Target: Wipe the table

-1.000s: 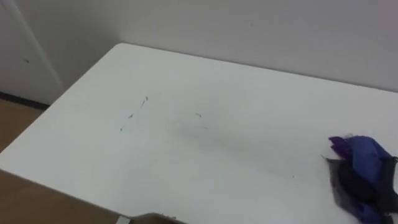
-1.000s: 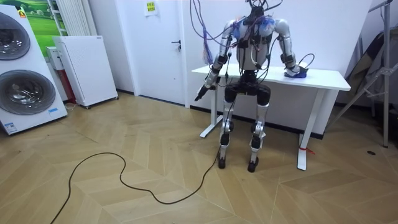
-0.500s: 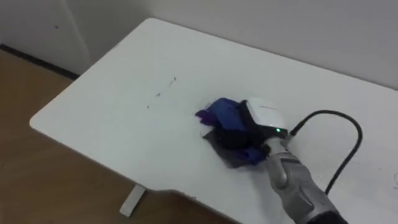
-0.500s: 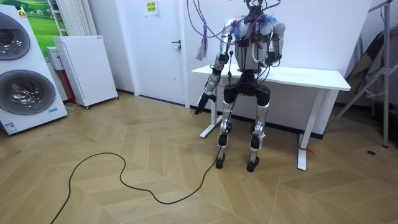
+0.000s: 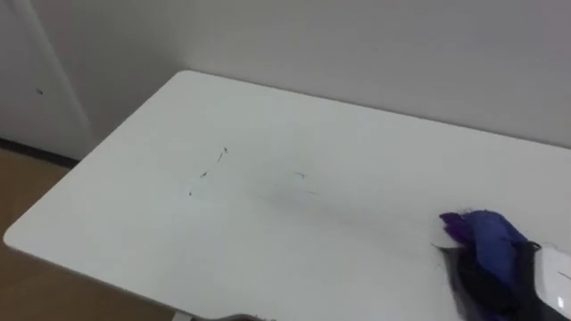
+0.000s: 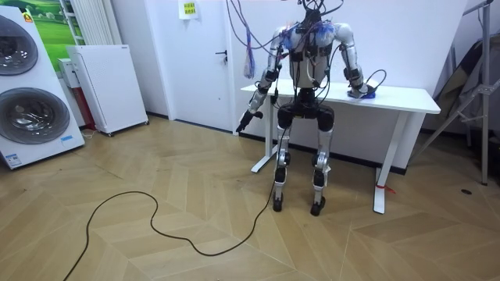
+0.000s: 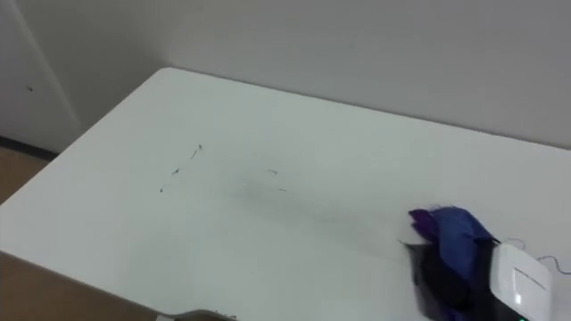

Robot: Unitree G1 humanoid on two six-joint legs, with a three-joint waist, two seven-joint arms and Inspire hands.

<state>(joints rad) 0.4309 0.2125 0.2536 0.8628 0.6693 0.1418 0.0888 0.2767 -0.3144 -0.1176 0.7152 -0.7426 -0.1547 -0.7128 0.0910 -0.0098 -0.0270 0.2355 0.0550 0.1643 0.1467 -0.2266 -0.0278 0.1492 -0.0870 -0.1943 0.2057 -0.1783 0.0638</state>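
Note:
A white table (image 5: 268,241) stands against the wall, and I stand at its front edge. Small dark marks (image 5: 207,169) show left of its middle, with fainter ones (image 5: 302,178) a little to their right. A bunched blue and purple cloth (image 5: 486,236) lies at the lower right of the tabletop. My right hand (image 7: 522,281) is moving quickly there, its dark fingers (image 5: 482,285) shut on the cloth and holding it. My left hand (image 6: 244,121) hangs relaxed beside the table's left end in the room view.
The table's left edge (image 5: 53,214) and front edge drop to wooden floor. In the room view, a white cabinet (image 6: 109,86) and stacked washing machines (image 6: 27,86) stand at the left, a door (image 6: 199,58) behind them, and dark gear (image 6: 476,86) at the right.
Half a second ago my right hand had swept the cloth left to the table's middle. It has now drawn it back to the right, where it was one second ago. The view shifted too.

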